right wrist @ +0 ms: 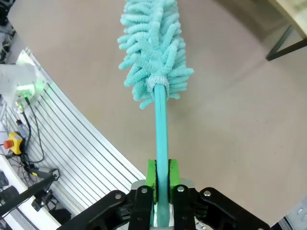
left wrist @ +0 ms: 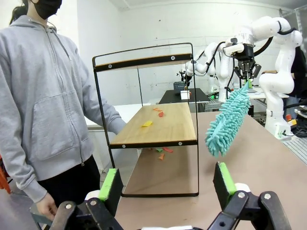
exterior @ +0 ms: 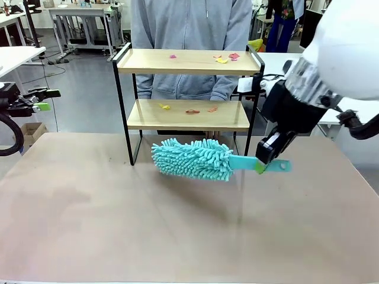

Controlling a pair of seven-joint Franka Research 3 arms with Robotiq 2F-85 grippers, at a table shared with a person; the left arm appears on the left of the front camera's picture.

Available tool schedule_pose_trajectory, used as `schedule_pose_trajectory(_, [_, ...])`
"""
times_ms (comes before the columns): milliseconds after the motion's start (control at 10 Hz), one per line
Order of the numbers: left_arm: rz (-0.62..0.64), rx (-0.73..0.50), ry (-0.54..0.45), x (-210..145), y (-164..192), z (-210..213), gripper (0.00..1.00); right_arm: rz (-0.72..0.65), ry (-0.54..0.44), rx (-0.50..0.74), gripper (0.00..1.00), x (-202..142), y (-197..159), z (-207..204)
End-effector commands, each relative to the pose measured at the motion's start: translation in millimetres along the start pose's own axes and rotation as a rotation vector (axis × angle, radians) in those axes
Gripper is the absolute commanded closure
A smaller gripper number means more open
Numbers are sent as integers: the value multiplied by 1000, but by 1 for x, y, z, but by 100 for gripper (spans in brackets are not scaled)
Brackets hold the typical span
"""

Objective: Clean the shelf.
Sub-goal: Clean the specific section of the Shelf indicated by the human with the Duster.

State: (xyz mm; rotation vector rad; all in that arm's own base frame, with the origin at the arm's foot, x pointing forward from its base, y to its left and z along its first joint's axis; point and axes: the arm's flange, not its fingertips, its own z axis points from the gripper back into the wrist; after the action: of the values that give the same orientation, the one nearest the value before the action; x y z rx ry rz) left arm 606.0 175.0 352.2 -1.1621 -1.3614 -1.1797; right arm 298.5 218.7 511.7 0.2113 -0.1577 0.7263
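I work over the wide, pale brown bench (exterior: 89,225). At its far edge stands the shelf (exterior: 154,62), a small two-tier rack of two light wooden boards in a thin black metal frame with raised side rails. A person in a grey zip hoodie (exterior: 189,23) stands just behind it.

In front of the shelf's foot is the teal duster (exterior: 192,158), with a shaggy chenille head and a flat plastic handle. It lies roughly level, head towards my left side. From the left wrist view it looks to hang clear of the bench rather than rest on it.

My right hand (exterior: 265,160) is pressed together on the handle, pinching it between the green pads (right wrist: 151,175). My left hand (left wrist: 168,184) is spread wide and holds nothing, off at the bench's left edge and well apart from the shelf.

Small coloured paper scraps, pink, yellow and red (exterior: 228,58), lie on the top board. A few orange and yellow ones (exterior: 189,110) lie on the lower board.

I judge the tool is in grip and the sweeping is not yet begun. Next I need to raise the head to the height of a board and lay it flat on the wood. Then I draw it along towards an open edge, since the side rails would trap the scraps. I must press lightly so the rack does not slide towards the person.
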Motion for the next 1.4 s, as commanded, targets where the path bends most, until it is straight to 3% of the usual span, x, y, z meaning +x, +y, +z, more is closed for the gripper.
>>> schedule_pose_trajectory(0, [-5, 1, -1, 3, -1, 0, 0, 48, 0, -21, 87, -10, -9, 15])
schedule_pose_trajectory(400, [-5, 1, -1, 3, -1, 0, 0, 19, 3, -19, 87, -7, -7, 11])
schedule_pose_trajectory(600, [-5, 1, -1, 3, -1, 0, 0, -95, -103, -128, 87, 14, 39, -23])
schedule_pose_trajectory(700, [-5, 1, -1, 3, -1, 0, 0, -182, -120, -146, 87, 18, 51, -33])
schedule_pose_trajectory(1000, [-5, 1, -1, 3, -1, 0, 0, -253, -172, -206, 87, 36, 91, -75])
schedule_pose_trajectory(1300, [-5, 1, -1, 3, -1, 0, 0, -377, -300, -247, 87, 62, 113, -124])
